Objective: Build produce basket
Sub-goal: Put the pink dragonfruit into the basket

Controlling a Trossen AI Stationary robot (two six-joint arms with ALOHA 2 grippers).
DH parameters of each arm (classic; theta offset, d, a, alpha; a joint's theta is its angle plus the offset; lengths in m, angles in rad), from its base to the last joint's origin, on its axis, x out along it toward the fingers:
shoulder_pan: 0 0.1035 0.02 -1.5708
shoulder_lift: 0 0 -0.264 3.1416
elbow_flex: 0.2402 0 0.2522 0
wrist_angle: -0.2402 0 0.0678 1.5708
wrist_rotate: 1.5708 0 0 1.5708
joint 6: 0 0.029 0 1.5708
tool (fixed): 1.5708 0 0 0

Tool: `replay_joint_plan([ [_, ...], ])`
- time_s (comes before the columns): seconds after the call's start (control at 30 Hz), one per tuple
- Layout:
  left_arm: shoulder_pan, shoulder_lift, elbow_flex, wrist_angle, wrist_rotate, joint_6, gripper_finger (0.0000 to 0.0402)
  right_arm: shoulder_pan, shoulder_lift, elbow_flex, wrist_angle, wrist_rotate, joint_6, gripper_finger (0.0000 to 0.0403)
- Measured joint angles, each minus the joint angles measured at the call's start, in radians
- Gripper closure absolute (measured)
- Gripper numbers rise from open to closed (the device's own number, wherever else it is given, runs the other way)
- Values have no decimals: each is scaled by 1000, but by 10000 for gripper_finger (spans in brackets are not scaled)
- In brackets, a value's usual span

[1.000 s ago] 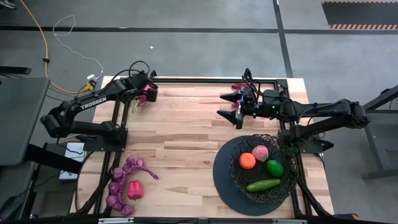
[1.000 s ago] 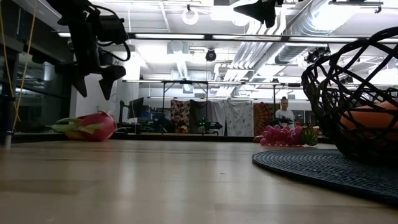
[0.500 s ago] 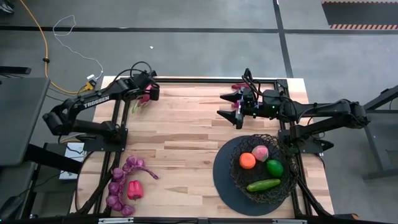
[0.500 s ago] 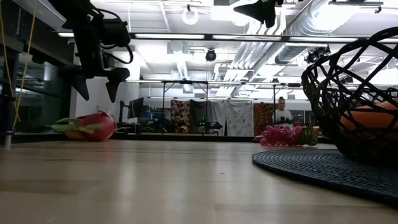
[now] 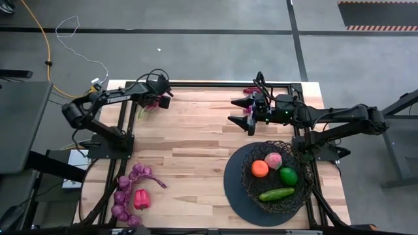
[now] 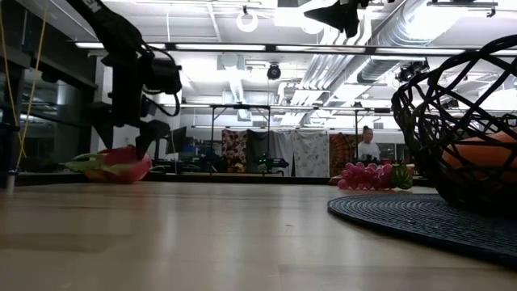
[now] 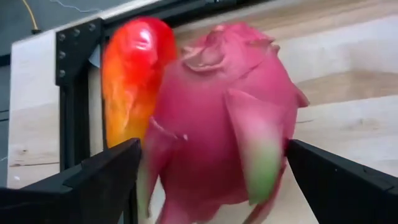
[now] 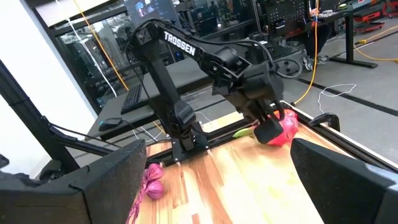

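The pink dragon fruit (image 7: pixel 217 124) lies on its side near the table's far left corner (image 6: pixel 121 164). My left gripper (image 7: pixel 214 168) is open and low over it (image 5: pixel 157 100), one finger on each side. The black wire basket (image 5: pixel 277 147) stands at the near right on its dark disc and holds the orange (image 5: pixel 260 168), peach (image 5: pixel 273 160), green ball (image 5: pixel 288 175) and cucumber (image 5: pixel 276 194). My right gripper (image 5: pixel 233 109) hovers open, high over the table's middle far part, beyond the basket. My left gripper comes down on the dragon fruit from above, slanting toward the far edge, with a finger (image 7: pixel 106 174) on each flank of it. I cannot tell whether either finger touches it. The fruit lies on the table.
A red-orange pepper (image 7: pixel 134 81) lies just left of the dragon fruit against the black frame rail (image 7: pixel 74 93). A string of purple onions and a red pepper (image 5: pixel 140 199) lie at the near left. Grapes sit at the far edge. Bare wood (image 5: pixel 189 150) spans the middle.
My left gripper has come down toward the dragon fruit and moved a little toward the table's right; its fingers were well above the fruit and now stand at its sides. The fruit has stayed where it was.
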Motion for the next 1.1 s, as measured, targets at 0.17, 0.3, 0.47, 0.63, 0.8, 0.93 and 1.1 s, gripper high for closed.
replay_joint_plan([
  [0.17,1,66,1,-1,23,0,11,0,0,0,0,0,0,15],
  [0.3,-2,90,2,-6,23,0,11,0,0,0,0,0,0,15],
  [0.47,-12,86,1,-7,24,0,11,0,0,0,0,3,0,15],
  [0.63,-12,84,1,-6,36,0,11,0,0,0,0,29,0,15],
  [0.8,-12,84,1,-6,39,8,12,0,0,0,0,29,0,15],
  [0.93,-13,84,1,-6,44,27,24,0,0,0,-3,29,2,15],
  [1.1,-16,67,0,-8,59,22,67,0,0,0,-3,29,3,15],
])
